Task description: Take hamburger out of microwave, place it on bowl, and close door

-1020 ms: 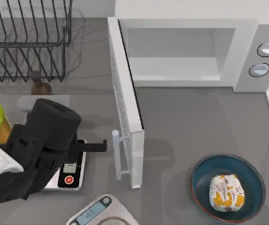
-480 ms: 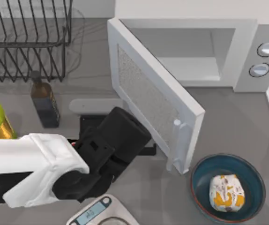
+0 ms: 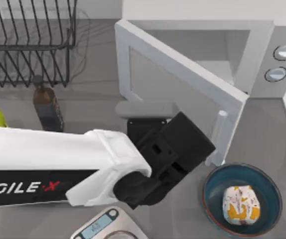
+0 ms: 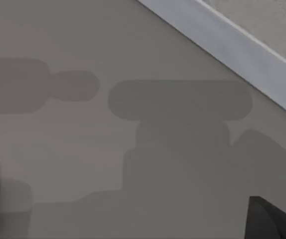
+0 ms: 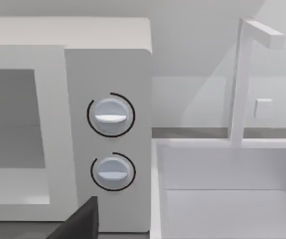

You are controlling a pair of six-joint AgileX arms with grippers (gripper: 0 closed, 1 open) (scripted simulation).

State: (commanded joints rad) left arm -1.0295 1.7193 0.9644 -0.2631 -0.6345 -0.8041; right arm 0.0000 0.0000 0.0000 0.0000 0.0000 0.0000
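So the hamburger (image 3: 241, 204) is sitting inside the bowl (image 3: 213, 184), down at the tabletop's (image 3: 93, 94) right near corner in the top view. Just beside the bowl's far-left rim is the free edge of the door (image 3: 183, 74), which stands partway open, swung at an angle off the microwave (image 3: 262, 55), bar handle (image 3: 218, 137) facing the near side. The left end effector (image 3: 175, 149) is right up against the door's outer face, near the handle, so the burger is off to its right and a bit nearer, with the door edge between them. Can't tell if its fingers are open or closed.

The right wrist view looks at the microwave's two knobs (image 5: 110, 115) and a white sink beside it (image 5: 222, 169).

Further left: a dark bottle (image 3: 47, 109), wire rack (image 3: 28, 45), and a scale (image 3: 103, 226) at the near edge.
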